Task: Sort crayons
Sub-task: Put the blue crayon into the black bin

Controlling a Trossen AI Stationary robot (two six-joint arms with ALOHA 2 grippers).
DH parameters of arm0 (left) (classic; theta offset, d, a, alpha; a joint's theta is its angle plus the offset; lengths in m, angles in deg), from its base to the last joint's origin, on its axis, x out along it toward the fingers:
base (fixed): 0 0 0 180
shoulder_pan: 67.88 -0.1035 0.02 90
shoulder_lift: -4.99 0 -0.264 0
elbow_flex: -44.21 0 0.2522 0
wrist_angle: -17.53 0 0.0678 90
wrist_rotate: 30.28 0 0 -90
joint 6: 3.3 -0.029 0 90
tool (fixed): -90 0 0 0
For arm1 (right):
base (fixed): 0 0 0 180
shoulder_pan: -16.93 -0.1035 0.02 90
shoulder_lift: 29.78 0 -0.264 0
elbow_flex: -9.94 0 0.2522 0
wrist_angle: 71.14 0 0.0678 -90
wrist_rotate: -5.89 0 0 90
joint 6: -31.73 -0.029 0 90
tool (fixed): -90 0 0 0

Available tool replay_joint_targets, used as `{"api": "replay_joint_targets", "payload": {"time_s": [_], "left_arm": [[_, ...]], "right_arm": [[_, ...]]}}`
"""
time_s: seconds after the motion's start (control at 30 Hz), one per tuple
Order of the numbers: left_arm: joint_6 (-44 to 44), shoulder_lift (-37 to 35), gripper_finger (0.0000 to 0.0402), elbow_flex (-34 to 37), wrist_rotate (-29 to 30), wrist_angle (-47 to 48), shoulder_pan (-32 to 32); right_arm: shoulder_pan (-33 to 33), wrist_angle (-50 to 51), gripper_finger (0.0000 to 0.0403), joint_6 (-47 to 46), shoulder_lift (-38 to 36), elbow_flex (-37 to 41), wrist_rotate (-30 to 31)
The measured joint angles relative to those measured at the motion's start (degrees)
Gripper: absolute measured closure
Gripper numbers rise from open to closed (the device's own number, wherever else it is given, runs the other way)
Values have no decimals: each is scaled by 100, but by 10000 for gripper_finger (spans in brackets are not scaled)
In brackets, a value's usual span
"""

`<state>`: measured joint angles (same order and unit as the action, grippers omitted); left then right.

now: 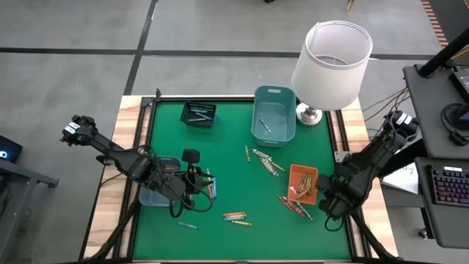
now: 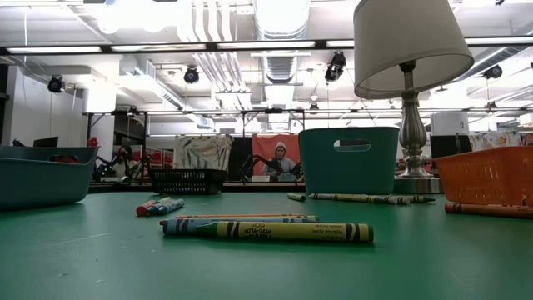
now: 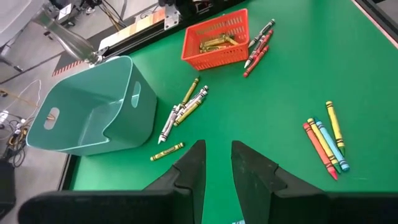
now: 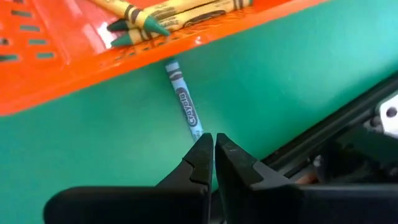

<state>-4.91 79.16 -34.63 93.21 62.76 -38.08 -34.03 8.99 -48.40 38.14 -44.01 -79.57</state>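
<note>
Crayons lie scattered on the green mat: a cluster [image 1: 265, 160] in the middle, a coloured row [image 1: 235, 216] near the front edge, and red ones [image 1: 293, 205] by the orange basket [image 1: 303, 183], which holds more. My right gripper [image 4: 213, 144] points straight down, shut, beside the basket's right side. Its tips are at the end of a blue crayon [image 4: 184, 102] whose other end lies under the basket's rim. My left gripper [image 3: 217, 158] hangs over the mat's left part next to a blue tray [image 1: 155, 192], its fingers apart with nothing between them. My right gripper's shut fingertips stand, from above, at the blue crayon's free end [image 4: 197, 131]. The crayon lies flat on the mat. Whether the fingers touch it I cannot tell.
A teal bin [image 1: 274, 114] with one crayon in it and a black basket [image 1: 198, 114] stand at the back. A white-shaded lamp [image 1: 331, 59] rises at the back right corner. The mat's black border strip [image 4: 348, 134] runs close behind my right gripper.
</note>
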Motion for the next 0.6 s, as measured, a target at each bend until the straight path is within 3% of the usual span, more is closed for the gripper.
{"api": "replay_joint_targets", "payload": {"time_s": [0.13, 0.37, 0.6], "left_arm": [[-37, 0, 342, 0, 2, -18, 0], [40, 0, 342, 0, 2, -25, 0], [51, 0, 342, 0, 0, -24, 0]], "right_arm": [[0, -15, 394, 640, 3, 8, -2], [-2, 127, 376, 674, 7, -52, -293], [-2, -257, 349, 674, 168, 9, -181]]}}
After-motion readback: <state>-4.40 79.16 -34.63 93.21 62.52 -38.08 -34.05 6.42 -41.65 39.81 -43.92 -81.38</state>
